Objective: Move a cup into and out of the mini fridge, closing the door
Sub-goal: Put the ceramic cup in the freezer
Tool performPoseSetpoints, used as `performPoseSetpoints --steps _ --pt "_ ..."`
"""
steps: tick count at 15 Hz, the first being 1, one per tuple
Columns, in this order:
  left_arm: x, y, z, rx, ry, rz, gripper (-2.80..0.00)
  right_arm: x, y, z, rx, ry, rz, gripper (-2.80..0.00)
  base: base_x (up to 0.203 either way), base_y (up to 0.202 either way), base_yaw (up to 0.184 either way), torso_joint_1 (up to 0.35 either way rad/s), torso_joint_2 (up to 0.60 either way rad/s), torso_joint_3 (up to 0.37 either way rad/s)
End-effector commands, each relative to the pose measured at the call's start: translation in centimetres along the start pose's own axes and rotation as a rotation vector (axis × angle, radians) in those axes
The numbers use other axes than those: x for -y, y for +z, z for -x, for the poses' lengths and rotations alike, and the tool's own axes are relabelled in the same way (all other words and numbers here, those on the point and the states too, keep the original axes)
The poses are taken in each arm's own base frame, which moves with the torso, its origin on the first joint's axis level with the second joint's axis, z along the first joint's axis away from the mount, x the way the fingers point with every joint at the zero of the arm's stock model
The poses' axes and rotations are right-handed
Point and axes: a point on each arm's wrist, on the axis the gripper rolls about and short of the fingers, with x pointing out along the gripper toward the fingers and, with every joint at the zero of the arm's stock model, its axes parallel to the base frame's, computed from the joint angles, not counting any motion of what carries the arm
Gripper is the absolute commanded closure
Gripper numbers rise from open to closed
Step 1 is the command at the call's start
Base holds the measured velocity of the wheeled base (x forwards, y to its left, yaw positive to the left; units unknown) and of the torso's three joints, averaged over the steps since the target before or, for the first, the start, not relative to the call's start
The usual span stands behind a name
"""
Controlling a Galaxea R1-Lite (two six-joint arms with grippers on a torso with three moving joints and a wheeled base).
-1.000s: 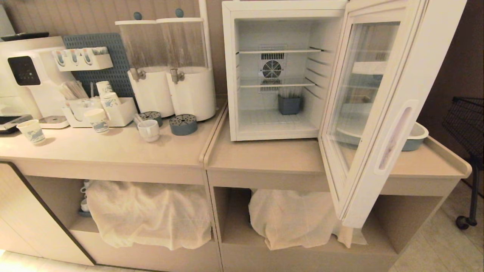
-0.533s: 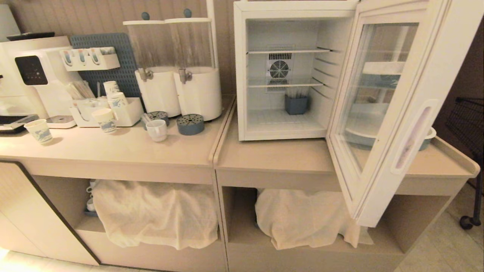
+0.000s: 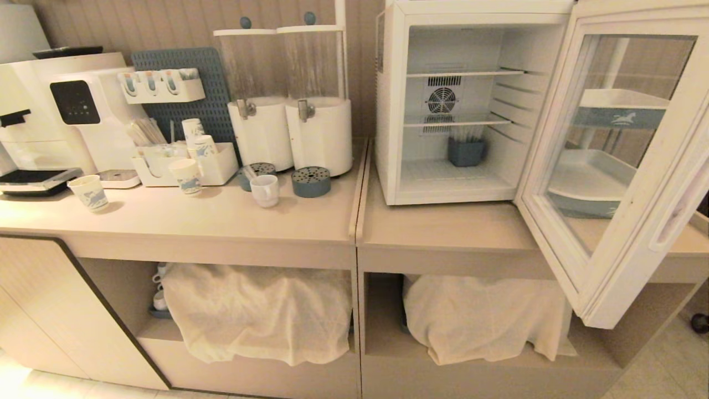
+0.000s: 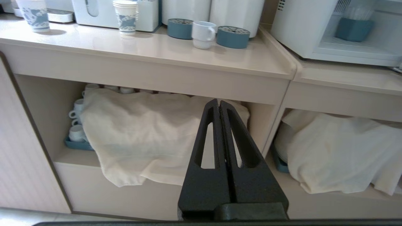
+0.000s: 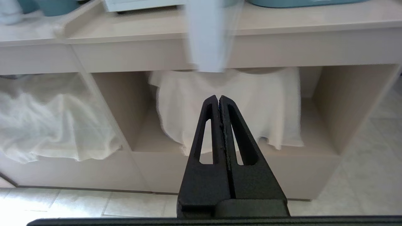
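We saw the cup [image 3: 265,190] on the surface [image 3: 221,219], the fridge [image 3: 451,105] door [image 3: 620,166] open, both hands closed, empty.

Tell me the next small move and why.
Probably bring the left gripper up toward the cup and open it. The cup stands on the counter between two blue discs, the fridge door is already wide open, and both grippers, the right gripper too, hang shut and empty below counter level.
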Motion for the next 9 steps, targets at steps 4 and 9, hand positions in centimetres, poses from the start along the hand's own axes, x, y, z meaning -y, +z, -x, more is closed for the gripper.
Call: performPoseSetpoints --steps 4,9 --pt "-0.16 -1.13 -0.15 -0.033 0.004 0.002 0.00 0.00 0.00 -0.01 -0.002 0.001 0.000 0.00 0.000 0.192 0.000 0.002 0.00 0.001" --pt "-0.15 -1.12 -0.15 -0.033 0.004 0.002 0.00 0.00 -0.01 -0.01 -0.003 0.000 0.000 0.00 0.000 0.193 -0.001 0.003 0.00 0.004"
